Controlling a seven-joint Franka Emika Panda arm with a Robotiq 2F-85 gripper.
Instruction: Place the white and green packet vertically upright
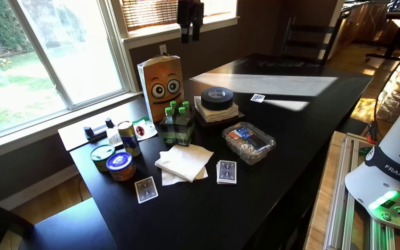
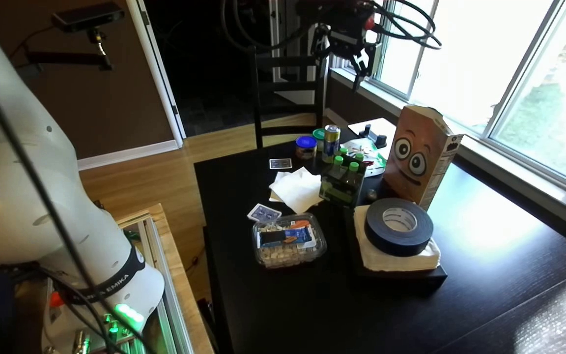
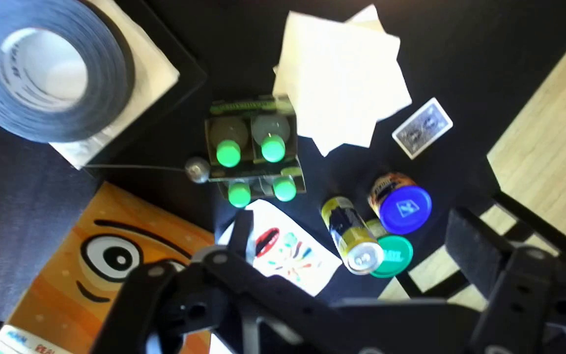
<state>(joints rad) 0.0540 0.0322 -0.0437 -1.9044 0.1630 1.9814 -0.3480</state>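
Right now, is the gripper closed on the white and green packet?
No, the wrist view shows the gripper open, its jaws wide apart, with the white and green packet below and ungripped.

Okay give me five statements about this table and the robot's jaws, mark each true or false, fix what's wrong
The white-and-green plastic packet lies down beside the tall orange cartoon-faced cardboard box. True.
That box is lying on its side. False: it stands upright.
The black mechanical jaws are clamped on the packet. False: they stand apart, holding nothing.
A dark ring-shaped tape roll rests on a pale layered stack. True.
A round blue-lidded jar stands beside a round green-lidded jar. True.
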